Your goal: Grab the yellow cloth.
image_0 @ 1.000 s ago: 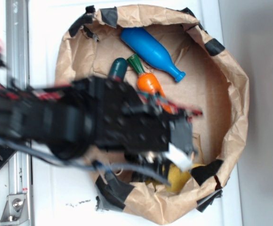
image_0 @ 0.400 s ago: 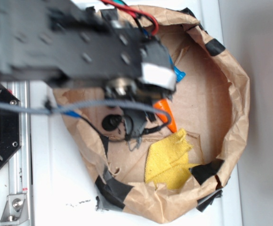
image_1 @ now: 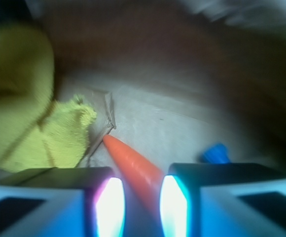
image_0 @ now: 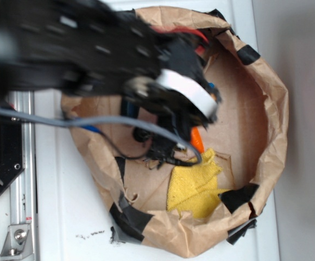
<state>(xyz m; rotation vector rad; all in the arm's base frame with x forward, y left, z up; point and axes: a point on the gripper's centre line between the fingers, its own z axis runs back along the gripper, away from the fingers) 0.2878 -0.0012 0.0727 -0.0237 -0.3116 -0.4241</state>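
The white surface (image_0: 54, 217) is taking up most of what I am seeing, and a grey metal rail (image_0: 19, 179) with a black bracket is running along its left edge. To the right, a plain grey strip of the room (image_0: 304, 130) is bordering the surface, too featureless for me to say what it is.

A crumpled brown paper nest (image_0: 274, 125), patched with black tape along its rim, is sitting on the surface and forming a shallow bowl. The black robot arm (image_0: 70, 49), blurred, is reaching over the upper left of the bowl, with a grey cable looping below it.

The small mustard-yellow fuzzy cloth (image_0: 194, 187) is lying flat on the paper floor in the lower part of the bowl, close to the taped rim, apart from the arm. In the wrist view the cloth (image_1: 32, 123) is showing at the left, partly bunched.

The end effector (image_1: 141, 207) is hanging with its two fingers spread, and nothing is pinched. The pointed orange toy carrot (image_1: 135, 170) is lying between and beyond the fingers, its tip pointing toward the cloth. A blue plastic piece (image_1: 216, 153) is peeking out at the right, too blurred to identify.
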